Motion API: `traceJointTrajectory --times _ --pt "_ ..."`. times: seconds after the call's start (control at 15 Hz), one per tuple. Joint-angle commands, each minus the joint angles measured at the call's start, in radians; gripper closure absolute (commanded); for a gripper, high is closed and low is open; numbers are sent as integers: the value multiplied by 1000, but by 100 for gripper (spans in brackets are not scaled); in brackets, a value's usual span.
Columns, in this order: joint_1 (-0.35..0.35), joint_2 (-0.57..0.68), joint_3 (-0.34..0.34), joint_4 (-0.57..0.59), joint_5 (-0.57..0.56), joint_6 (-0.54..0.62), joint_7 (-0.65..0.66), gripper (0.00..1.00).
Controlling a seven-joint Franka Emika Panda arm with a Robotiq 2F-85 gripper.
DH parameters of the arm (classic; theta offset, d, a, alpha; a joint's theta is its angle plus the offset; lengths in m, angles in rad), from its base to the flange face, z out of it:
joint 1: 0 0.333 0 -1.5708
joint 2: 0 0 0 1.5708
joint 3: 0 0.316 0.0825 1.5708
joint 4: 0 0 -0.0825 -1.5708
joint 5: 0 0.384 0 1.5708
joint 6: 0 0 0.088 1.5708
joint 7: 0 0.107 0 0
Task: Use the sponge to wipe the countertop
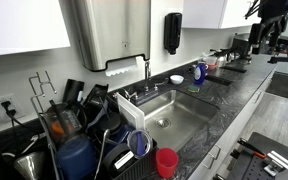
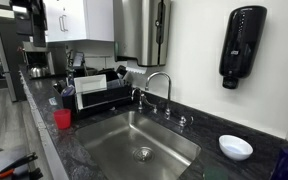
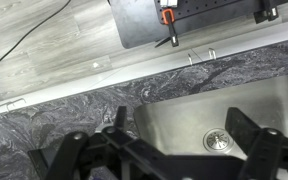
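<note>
The surface [image 1: 234, 88] ran long and dark along the wall in both exterior views, speckled and glossy [image 2: 46, 122], with the sink [image 1: 172, 115] set into it. In the wrist view the gripper [image 3: 164, 162] was seen above the front edge of the surface [image 3: 64, 112], beside the near rim of the sink [image 3: 234, 112]. Its fingers [image 3: 69, 158] were spread wide apart, with nothing between them. No sponge could be made out with certainty in any view; a small blue object [image 1: 199, 72] at the back edge, past a white bowl [image 1: 177, 79], looked to be a soap bottle. The surface was judged hard, stiff and fixed, and probably slick given its gloss, so it would be pressed upon rather than held. A sponge was judged likely to be light, soft and compressible, best taken across its narrow sides near the middle, with a firm squeeze so that it would not twist out while being dragged. A red cup [image 2: 62, 119] near the front edge was judged easy to knock over.
</note>
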Motion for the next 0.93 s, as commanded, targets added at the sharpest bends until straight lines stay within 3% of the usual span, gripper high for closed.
traceJointTrajectory --times 0.0,0.2,0.27,0.87 --pt "3 148 -74 97 -30 62 -18 0" --pt "-2 164 -64 111 -25 56 5 0" --pt "22 1 -14 3 -10 -6 13 0" --pt "13 94 -71 65 -26 43 -8 0"
